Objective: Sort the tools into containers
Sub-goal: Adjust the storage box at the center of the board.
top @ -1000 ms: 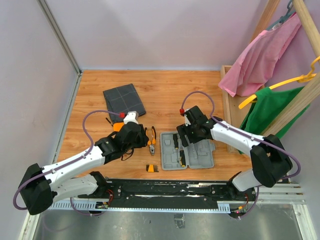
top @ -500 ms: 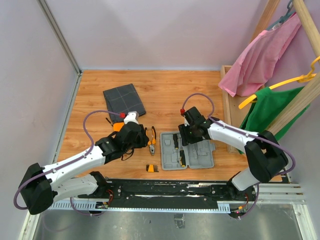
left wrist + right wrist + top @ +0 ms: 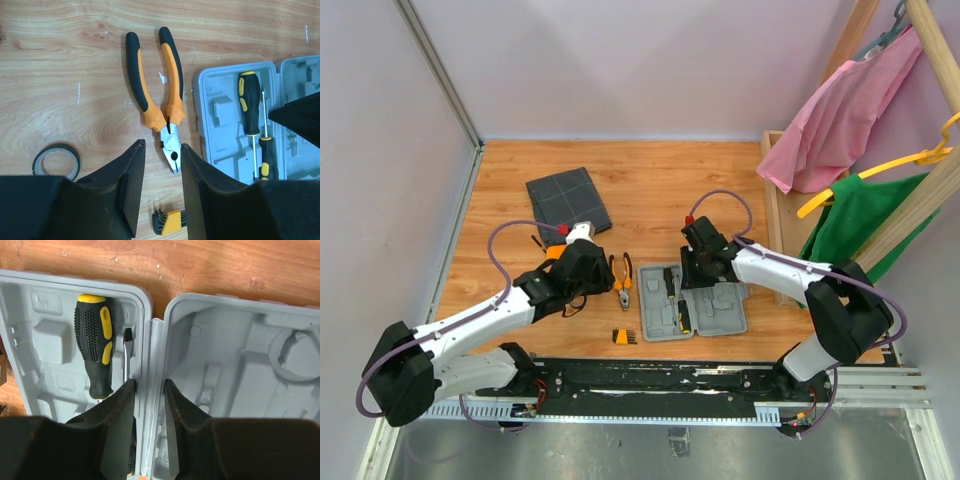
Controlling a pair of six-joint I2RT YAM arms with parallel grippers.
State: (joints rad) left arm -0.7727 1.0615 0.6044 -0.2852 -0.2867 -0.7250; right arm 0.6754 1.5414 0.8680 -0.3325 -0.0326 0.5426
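Wooden table carries the open grey case near six o'clock, two screwdrivers bedded inside and the pliers lying at its nine o'clock. Left gripper hovers, fingers apart, over the pliers' nose, so picking them looks next: descend, close, lift. Right gripper has its fingers astride the case's hinge ridge, narrowly apart; whether they pinch it I cannot tell.
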